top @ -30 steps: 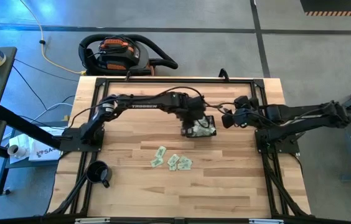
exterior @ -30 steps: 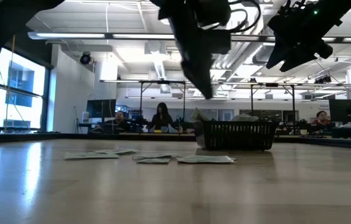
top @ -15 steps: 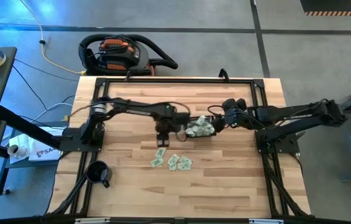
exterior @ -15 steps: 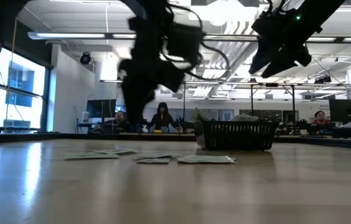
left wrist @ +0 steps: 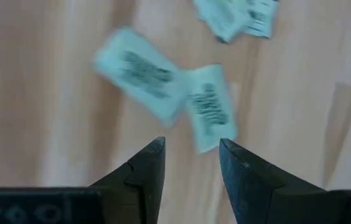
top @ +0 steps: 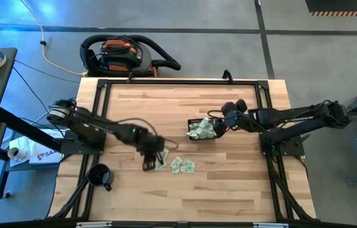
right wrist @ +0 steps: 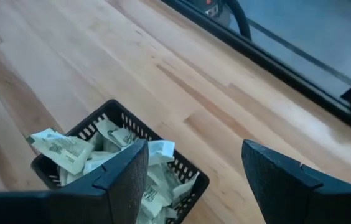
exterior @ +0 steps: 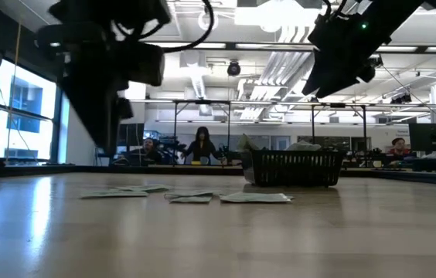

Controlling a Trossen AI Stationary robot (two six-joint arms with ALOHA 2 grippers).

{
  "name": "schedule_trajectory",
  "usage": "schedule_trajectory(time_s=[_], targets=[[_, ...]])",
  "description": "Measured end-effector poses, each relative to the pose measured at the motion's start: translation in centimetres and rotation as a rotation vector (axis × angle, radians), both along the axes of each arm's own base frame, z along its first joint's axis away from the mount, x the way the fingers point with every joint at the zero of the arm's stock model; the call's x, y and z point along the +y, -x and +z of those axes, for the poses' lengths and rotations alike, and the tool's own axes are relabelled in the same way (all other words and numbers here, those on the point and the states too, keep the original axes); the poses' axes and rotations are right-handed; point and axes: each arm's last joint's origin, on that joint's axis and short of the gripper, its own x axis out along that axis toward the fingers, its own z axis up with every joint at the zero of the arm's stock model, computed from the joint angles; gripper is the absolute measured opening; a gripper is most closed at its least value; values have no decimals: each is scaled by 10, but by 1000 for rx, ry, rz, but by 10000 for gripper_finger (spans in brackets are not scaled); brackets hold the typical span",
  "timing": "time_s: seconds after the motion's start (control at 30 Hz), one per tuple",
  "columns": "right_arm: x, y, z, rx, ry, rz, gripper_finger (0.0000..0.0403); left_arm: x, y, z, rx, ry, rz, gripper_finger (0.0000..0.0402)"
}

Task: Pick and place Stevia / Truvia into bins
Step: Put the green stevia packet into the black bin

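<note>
Left hand (left wrist: pixel 190 163) hangs part-open and empty over several loose sachets (top: pixel 177 164) near the basket (top: pixel 202 129); right hand (right wrist: pixel 192 171) gapes empty above it.

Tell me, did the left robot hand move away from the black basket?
Yes. The left gripper was over the black basket a second ago; now it is open above the loose sachets lying nearer the table's front edge, well clear of the basket.
</note>
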Motion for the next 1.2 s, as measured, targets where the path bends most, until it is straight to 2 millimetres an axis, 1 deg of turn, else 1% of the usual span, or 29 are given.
schedule_trajectory(time_s=[0.07, 0.13, 0.2, 0.27, 0.47, 0.63, 0.73, 0.83, 0.9, 1.0, 1.2], targets=[[-2, 0, 0, 3, 10, 3, 249, -12, 3, -8, -31, 13, 18, 186], [-3, 0, 1, 3, 12, -1, 249, -21, 0, -13, -76, 12, 65, 186], [-4, 0, 0, 6, 14, -4, 249, -23, 2, -16, -88, -20, 102, 186], [-5, 0, 1, 13, 22, 1, 249, -25, -2, -19, -111, -24, 119, 186], [-6, 0, 1, 30, 59, -2, 249, -32, 7, -40, -20, -25, 155, 186], [-6, 1, 1, 31, 72, -16, 249, -44, 5, -53, 5, -30, 202, 186], [-6, 1, 1, 33, 68, -14, 249, -50, 3, -55, -32, -29, 198, 186], [-6, 1, 0, 33, 62, -15, 249, -51, 0, -57, -47, -32, 224, 183], [-6, 1, 0, 30, 61, -20, 249, -51, 0, -58, -43, -29, 226, 170], [-6, 1, 0, 10, 50, -51, 249, -50, 0, -63, -24, -52, 211, 136], [-8, 1, 1, -62, -17, -128, 249, -49, 3, -68, -12, -88, 193, 40]])
